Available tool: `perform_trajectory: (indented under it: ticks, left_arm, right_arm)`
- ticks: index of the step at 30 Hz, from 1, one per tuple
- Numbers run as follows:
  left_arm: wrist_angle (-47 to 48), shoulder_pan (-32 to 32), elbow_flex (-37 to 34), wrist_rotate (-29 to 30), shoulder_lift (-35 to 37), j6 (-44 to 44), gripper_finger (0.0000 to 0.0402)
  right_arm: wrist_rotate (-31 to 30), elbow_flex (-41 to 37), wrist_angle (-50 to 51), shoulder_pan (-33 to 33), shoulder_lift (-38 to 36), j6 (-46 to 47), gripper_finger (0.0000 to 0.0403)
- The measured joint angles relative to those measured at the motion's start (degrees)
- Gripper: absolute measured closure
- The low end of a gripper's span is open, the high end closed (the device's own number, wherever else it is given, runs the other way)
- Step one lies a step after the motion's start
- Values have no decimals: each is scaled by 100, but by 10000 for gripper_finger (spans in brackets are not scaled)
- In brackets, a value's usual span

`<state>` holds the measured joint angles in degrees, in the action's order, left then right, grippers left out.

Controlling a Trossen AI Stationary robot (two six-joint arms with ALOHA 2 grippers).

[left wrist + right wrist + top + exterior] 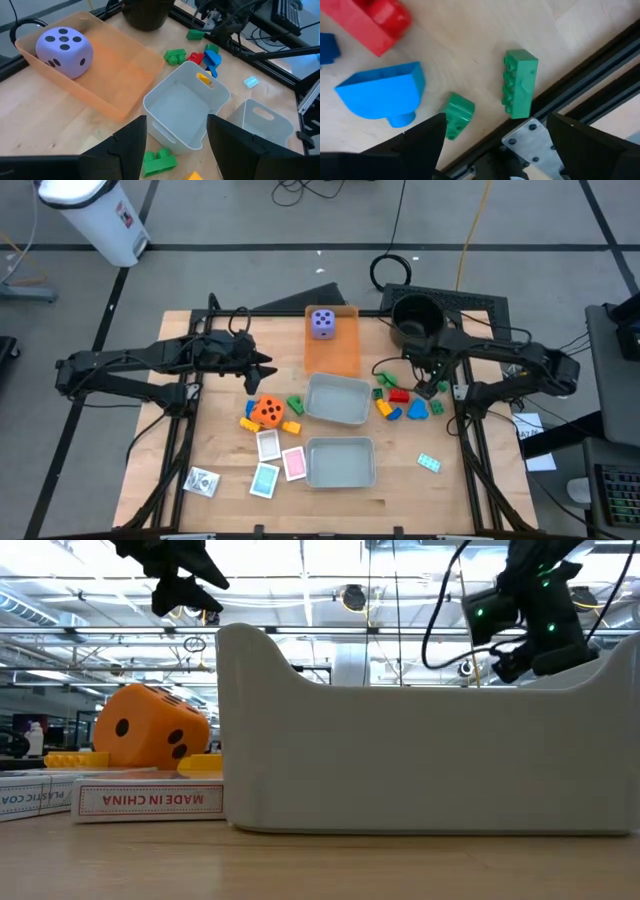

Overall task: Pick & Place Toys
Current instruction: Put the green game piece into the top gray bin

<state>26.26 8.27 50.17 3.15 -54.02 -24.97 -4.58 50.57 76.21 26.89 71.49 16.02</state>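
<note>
- Wooden surface (180, 435) still carries nearly all the toys, so I'd say this is early days.
- Flat translucent orange tray (340, 355) at the back holds the purple dotted die (322, 323) – that one looks sorted.
- Two grey rectangular plastic trays (336, 400) in the middle: the back one is empty, as the left wrist view shows; the front one looks bare from above.
- Orange dotted die (266, 411) sits loose left of the back grey tray, with yellow bricks and a green brick (295, 404) just beside it.
- Pink, teal and white cards (281, 463) lie at the front left, untouched.
- Pile of red, green, blue and yellow bricks (400, 397) waits right of the trays.
- Right pincer (432, 385) hangs over that pile, fingers spread wide and empty; small green bricks (520, 82) lie right under it.
- Left pincer (262, 370) hovers above the orange die, fingers apart, holding nothing.
</note>
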Motion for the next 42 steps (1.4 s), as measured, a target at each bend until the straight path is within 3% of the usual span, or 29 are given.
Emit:
perform_trajectory:
  ticks: [12, 33, 37, 42]
  left_arm:
    - [1, 0, 0, 1, 0, -72, 190]
    - [4, 0, 2, 197, 0, 38, 190]
    - [4, 0, 2, 197, 0, 18, 190]
    - [4, 0, 2, 197, 0, -70, 190]
  right_arm:
    - [3, 0, -293, 632, 455, -773, 73]
    - [17, -944, -1050, 805, 550, -473, 75]
    - [17, -944, -1174, 805, 550, -473, 97]
    - [17, -944, -1200, 805, 550, -484, 152]
